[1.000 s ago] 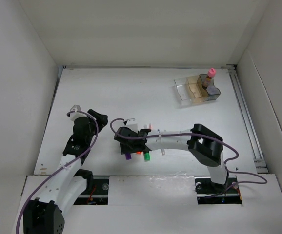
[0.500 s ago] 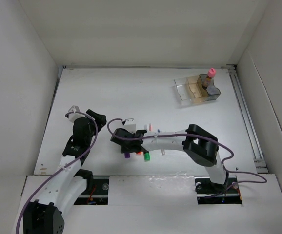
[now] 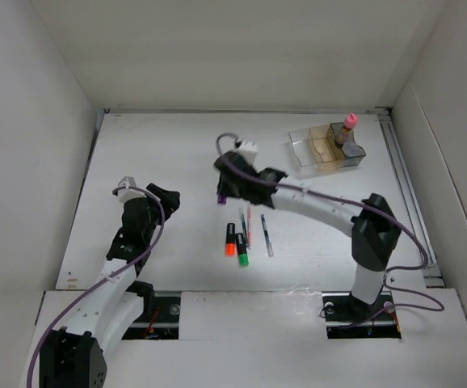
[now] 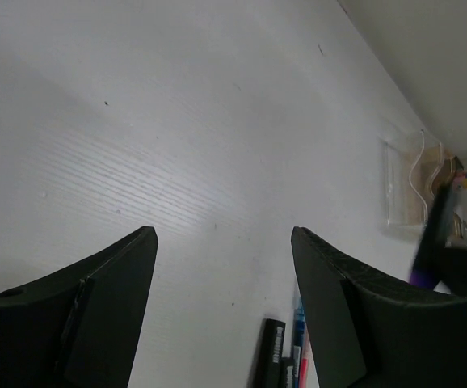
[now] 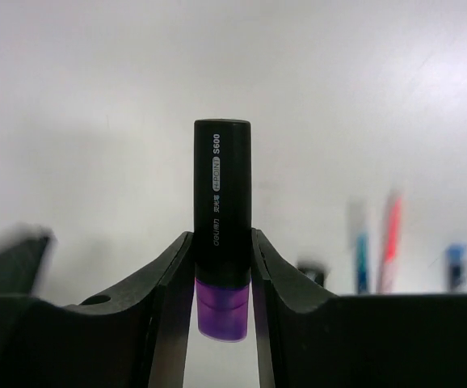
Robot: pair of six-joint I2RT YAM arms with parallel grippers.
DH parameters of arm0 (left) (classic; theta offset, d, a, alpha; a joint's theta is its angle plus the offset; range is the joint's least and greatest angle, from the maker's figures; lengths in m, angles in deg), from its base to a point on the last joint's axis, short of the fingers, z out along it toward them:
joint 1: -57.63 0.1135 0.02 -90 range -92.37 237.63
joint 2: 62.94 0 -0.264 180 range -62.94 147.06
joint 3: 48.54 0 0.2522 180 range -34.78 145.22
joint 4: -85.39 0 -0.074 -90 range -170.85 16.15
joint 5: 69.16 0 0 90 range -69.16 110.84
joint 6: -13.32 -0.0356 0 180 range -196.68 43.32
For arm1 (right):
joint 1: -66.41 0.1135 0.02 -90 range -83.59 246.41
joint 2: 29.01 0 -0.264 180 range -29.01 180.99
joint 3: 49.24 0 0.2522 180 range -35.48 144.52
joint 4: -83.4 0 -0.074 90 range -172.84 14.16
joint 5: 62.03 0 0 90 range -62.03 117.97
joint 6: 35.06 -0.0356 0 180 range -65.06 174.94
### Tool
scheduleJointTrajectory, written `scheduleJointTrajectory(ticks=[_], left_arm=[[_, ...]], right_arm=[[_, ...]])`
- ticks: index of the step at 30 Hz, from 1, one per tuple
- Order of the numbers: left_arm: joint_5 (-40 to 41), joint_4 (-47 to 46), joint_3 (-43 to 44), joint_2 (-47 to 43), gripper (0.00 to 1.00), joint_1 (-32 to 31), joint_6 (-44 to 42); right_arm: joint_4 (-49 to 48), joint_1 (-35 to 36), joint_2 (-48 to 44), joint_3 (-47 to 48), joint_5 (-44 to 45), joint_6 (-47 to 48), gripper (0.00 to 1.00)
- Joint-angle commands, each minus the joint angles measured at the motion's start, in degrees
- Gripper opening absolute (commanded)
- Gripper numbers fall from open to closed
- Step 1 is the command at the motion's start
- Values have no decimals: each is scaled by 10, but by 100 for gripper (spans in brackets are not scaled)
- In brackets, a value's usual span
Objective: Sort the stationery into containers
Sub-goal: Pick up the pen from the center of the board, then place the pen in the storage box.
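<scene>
My right gripper (image 3: pixel 224 189) is shut on the purple-tipped black highlighter (image 3: pixel 220 195), holding it above the table middle; in the right wrist view the highlighter (image 5: pixel 221 194) stands between my fingers (image 5: pixel 169 299), purple end down. The orange-tipped (image 3: pixel 230 240) and green-tipped (image 3: pixel 241 250) highlighters lie on the table beside three thin pens (image 3: pixel 248 226). The clear, amber and dark organiser (image 3: pixel 310 150) stands at the far right with the pink-capped bottle (image 3: pixel 348 128) in its dark compartment. My left gripper (image 3: pixel 169 198) is open and empty, left of the group (image 4: pixel 224 234). I see no tiny jar.
White walls close in the table on the left, back and right. A rail (image 3: pixel 407 194) runs along the right edge. In the left wrist view a black highlighter (image 4: pixel 267 352) and a blue pen (image 4: pixel 297 343) lie just ahead, the organiser (image 4: pixel 401 190) far off.
My right gripper has lifted the purple-tipped highlighter out of the group near the front and carried it back and to the right. The left arm has barely moved.
</scene>
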Motion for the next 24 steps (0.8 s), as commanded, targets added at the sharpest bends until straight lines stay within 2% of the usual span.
scheduleJointTrajectory(ticks=[1,2,4,5,12,16,24], left_arm=[[-67,-91,-21,20,64,-14,-21],[-67,-97,-21,26,64,-19,-21],[-90,-127,-28,53,64,-19,-29],[-91,-134,-28,62,64,-19,-35],[-103,-164,-40,91,65,-19,-52],[-103,-164,-34,91,65,-24,-58],[-97,-173,-20,117,65,-31,-58]], right_arm=[[-26,-115,-45,36,16,34,12],[-17,-174,-45,55,7,42,12],[-17,-227,-45,69,7,60,12],[-11,-275,-40,79,14,60,12],[17,-443,28,144,28,88,12],[10,-490,62,162,28,112,11],[-6,-498,98,168,72,168,10]])
